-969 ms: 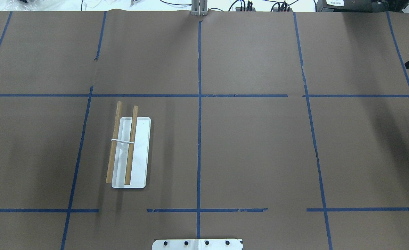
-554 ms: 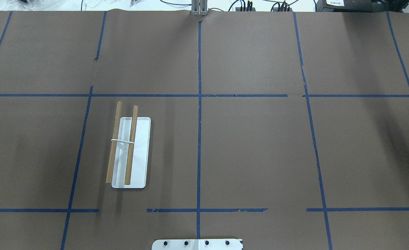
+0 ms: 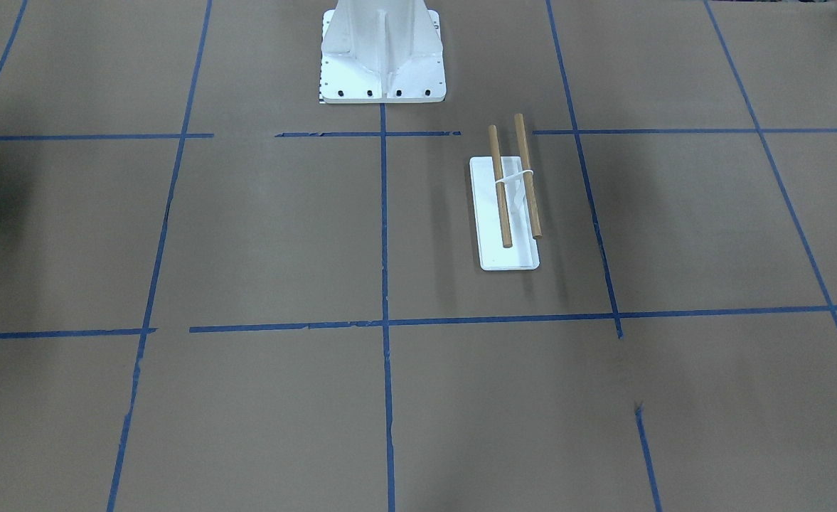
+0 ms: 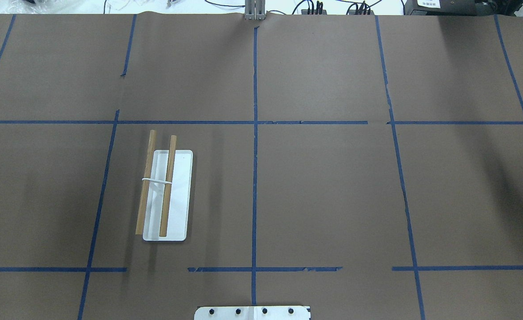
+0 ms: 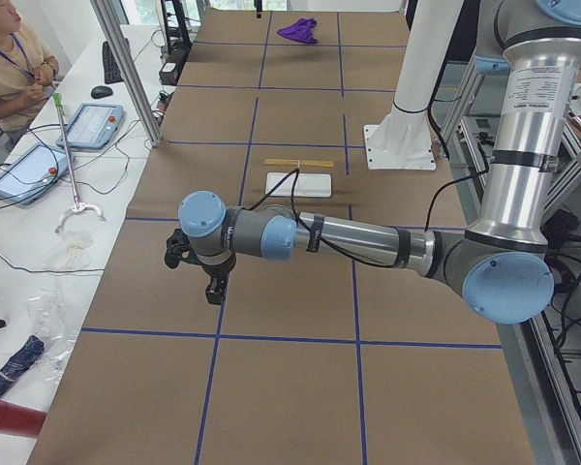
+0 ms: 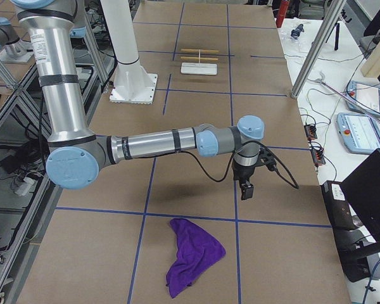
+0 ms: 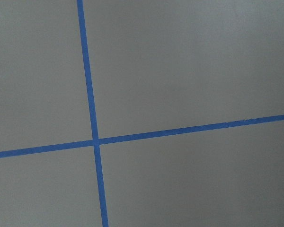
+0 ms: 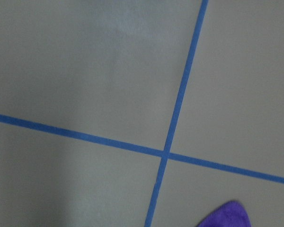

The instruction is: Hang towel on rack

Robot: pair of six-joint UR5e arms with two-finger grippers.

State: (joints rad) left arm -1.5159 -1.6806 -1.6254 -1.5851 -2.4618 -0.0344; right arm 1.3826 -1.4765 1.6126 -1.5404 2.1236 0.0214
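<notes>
Towel (image 6: 193, 256) and rack (image 4: 177, 200) lie well apart on the brown papered surface (image 4: 332, 200). You will find the rack in the robot's left half, just left of the centre blue tape line (image 4: 255, 178). Its white base plate lies flat, and its two wooden dowels (image 4: 168, 186) sit side by side on a thin white support. Their long axis runs from the robot's side toward your side, tilted only slightly off the tape grid. In the overhead view the dowels overhang the plate's far short edge. Nothing hangs on them.

The purple towel lies crumpled in a loose heap on the robot's right end, flat on the surface. Its heap is longer than it is wide and tapers to a corner at the end away from the right gripper (image 6: 246, 189). That gripper hangs above the surface near the towel but apart from it, pointing down. The right wrist view catches only a tip of purple cloth at its bottom edge.

The left gripper (image 5: 213, 289) hangs over bare paper toward the robot's left end, also pointing down. You cannot tell from these side views how wide either gripper stands. The white ribbed pedestal (image 3: 382, 57) stands at the robot's edge.
</notes>
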